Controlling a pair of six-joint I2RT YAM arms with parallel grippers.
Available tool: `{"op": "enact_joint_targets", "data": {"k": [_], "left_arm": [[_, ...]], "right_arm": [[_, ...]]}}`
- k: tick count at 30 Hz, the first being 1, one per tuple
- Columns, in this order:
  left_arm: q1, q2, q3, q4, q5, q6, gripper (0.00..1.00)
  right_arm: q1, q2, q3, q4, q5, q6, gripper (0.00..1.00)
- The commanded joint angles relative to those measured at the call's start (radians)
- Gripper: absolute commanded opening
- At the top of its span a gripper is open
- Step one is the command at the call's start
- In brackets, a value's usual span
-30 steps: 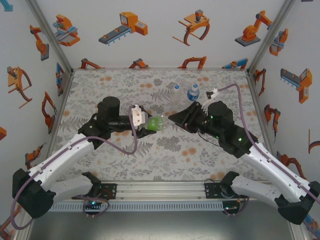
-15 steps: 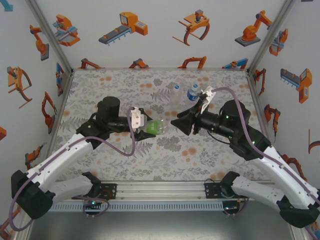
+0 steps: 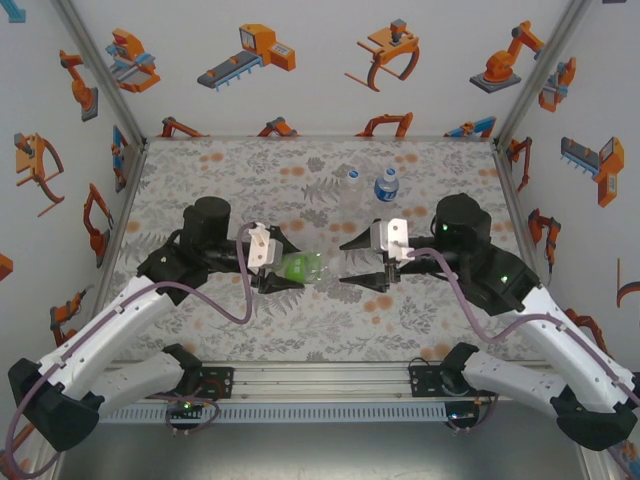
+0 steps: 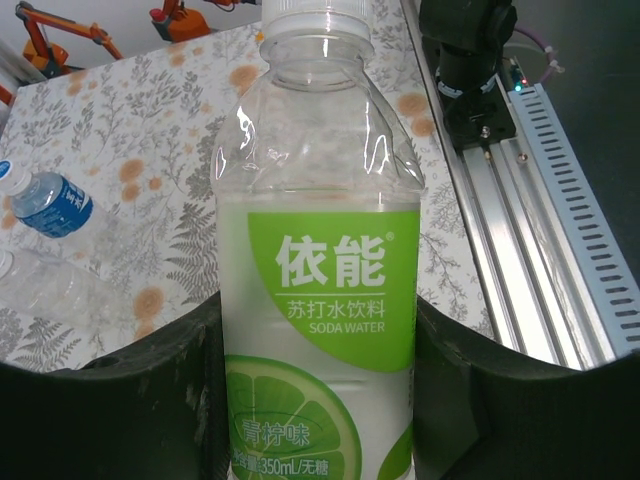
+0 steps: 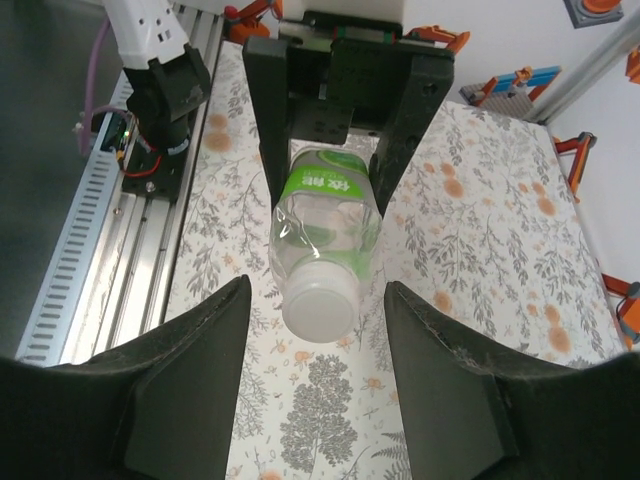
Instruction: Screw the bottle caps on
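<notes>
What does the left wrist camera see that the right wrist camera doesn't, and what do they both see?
Left wrist camera: two more small clear plastic bottles farther back, the blue-labelled bottle and the unlabelled bottle. Right wrist camera: the right gripper, black fingers open on either side of the round whitish cap. Both: the clear plastic green-labelled bottle wearing that cap, clamped by the left gripper, over the flowery table.

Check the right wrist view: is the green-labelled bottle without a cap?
No: a whitish cap sits on the neck of the green-labelled bottle.
</notes>
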Motion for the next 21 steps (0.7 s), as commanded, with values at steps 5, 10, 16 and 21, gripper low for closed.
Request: {"op": "enact_joint_targets", "data": {"k": [5, 10, 16, 21], "left_arm": [[0.001, -0.019, 0.035, -0.024, 0.042, 0.009, 0.0], [0.001, -0.018, 0.036, -0.023, 0.043, 0.011, 0.0], [0.001, -0.013, 0.039, -0.023, 0.043, 0.012, 0.0], [0.001, -0.012, 0.041, -0.022, 0.043, 0.015, 0.0]], "right_arm": [[0.002, 0.002, -0.04, 0.065, -0.046, -0.041, 0.45], [0.002, 0.007, -0.057, 0.087, -0.037, -0.023, 0.42], [0.002, 0.009, -0.068, 0.089, -0.005, -0.009, 0.34], [0.002, 0.007, -0.08, 0.13, 0.038, 0.065, 0.22]]}}
